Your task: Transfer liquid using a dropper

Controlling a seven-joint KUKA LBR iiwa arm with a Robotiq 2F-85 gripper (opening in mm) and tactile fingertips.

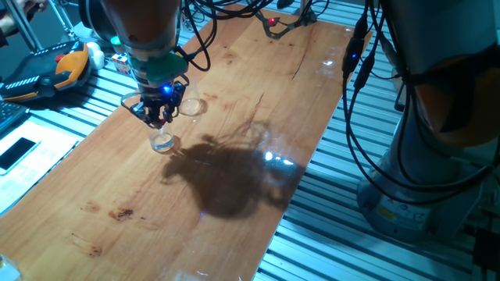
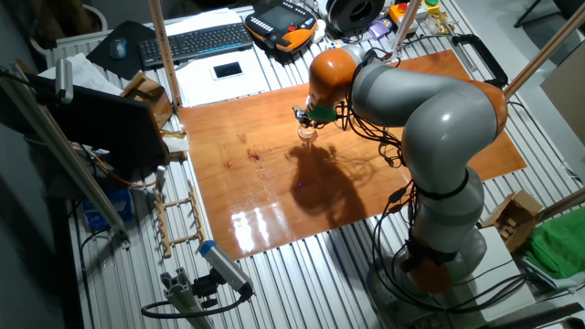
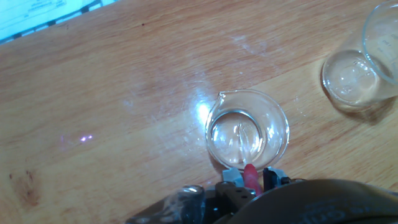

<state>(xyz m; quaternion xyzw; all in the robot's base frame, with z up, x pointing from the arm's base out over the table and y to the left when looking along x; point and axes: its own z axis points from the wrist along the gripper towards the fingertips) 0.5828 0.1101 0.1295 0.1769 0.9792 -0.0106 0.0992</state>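
The dropper is partly hidden; the second beaker is edge-cropped.

Wooden tabletop on ribbed metal bench, glare patches on wood. Keyboard, phone, orange-black pendant at far edge. Wooden rack beside table. Cardboard box, green cloth on bench.

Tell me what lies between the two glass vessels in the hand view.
Only bare wooden tabletop separates the spouted beaker from the second glass; hand view shows it.
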